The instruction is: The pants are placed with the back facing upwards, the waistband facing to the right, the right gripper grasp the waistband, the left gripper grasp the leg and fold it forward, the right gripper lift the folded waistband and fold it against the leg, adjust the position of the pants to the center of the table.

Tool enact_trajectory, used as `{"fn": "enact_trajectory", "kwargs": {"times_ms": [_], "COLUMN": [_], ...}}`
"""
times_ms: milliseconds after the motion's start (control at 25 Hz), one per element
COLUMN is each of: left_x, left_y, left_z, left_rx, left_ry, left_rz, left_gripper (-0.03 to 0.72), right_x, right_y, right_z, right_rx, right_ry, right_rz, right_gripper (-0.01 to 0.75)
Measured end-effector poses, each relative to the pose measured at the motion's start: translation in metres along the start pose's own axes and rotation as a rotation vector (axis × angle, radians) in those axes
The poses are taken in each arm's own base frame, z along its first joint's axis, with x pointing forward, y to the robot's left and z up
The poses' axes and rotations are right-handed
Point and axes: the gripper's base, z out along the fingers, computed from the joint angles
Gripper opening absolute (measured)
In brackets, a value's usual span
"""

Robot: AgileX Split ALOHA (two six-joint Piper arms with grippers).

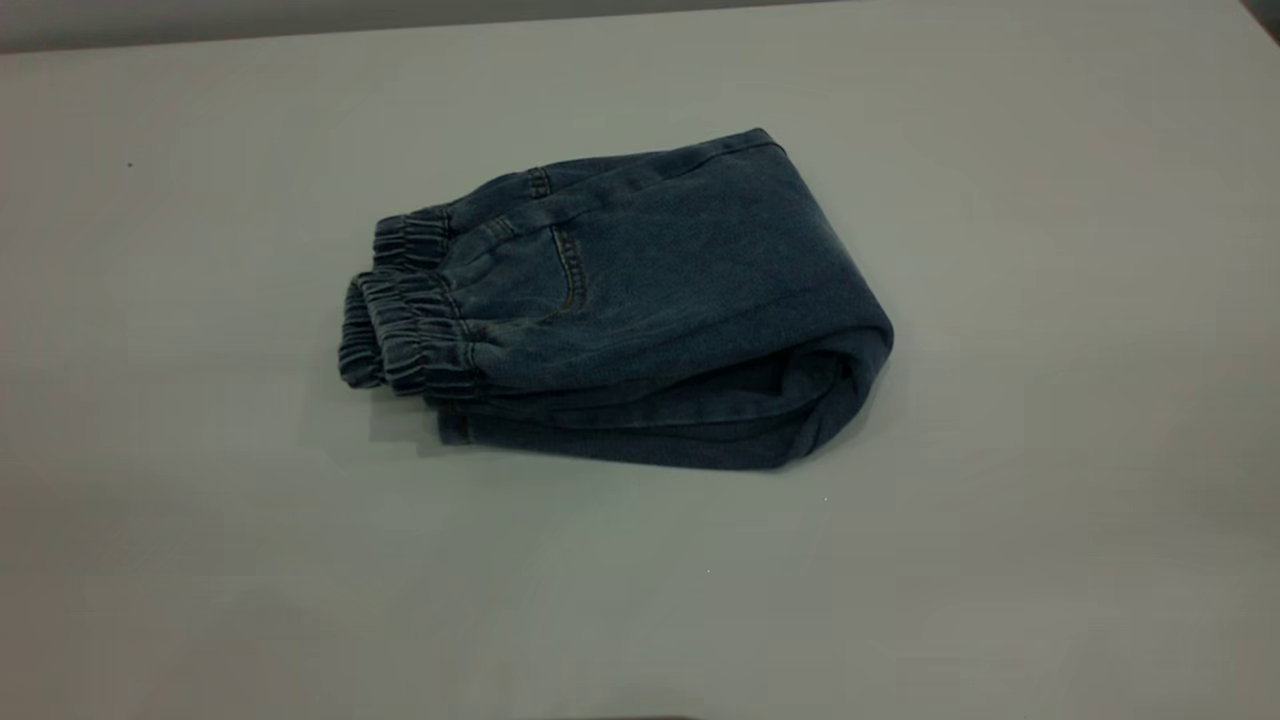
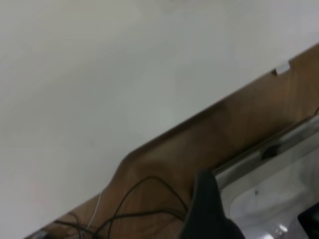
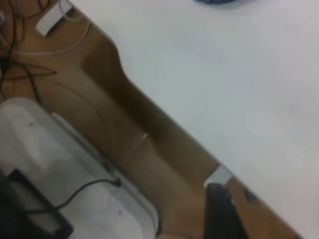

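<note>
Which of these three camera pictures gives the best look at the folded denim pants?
The exterior view: the pants lie whole there, folded, elastic waistband and a pocket showing, on the table. The right wrist view catches only a blue sliver at its far edge. The left wrist view shows none of them, just tabletop and floor.

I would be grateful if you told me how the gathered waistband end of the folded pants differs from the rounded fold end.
The waistband is ruched elastic, showing two separate stacked layers at the exterior view's left; the fold end at its right is smooth, one continuous rounded bend. The waistband looks darker and ribbed, the fold plain. Both are the same blue denim pants, resting on the table.
</note>
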Motion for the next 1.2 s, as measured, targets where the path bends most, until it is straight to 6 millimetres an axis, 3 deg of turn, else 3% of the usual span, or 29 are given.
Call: {"fn": "enact_trajectory", "kwargs": {"times_ms": [160,320,1200], "left_x": [0.008,0.012,0.020], "left_y": [0.000,0.000,0.000], "left_z": [0.008,0.015,0.020], "left_rx": [-0.001,-0.002,0.000], "left_ry": [-0.033,-0.057,-0.002], "left_rz": [-0.002,-0.003,-0.002], "left_gripper": [0.496,0.496,0.496], "right_x": [0.023,0.034,0.036], "right_y": [-0.002,-0.001,-0.001], "right_z": [0.003,0.001,-0.001], "right_rx": [0.012,-0.006,-0.010], "right_ry": [-0.099,-0.180,-0.209], "right_rz": [-0.010,-0.003,0.022], "right_gripper": [0.345,0.344,0.344]}}
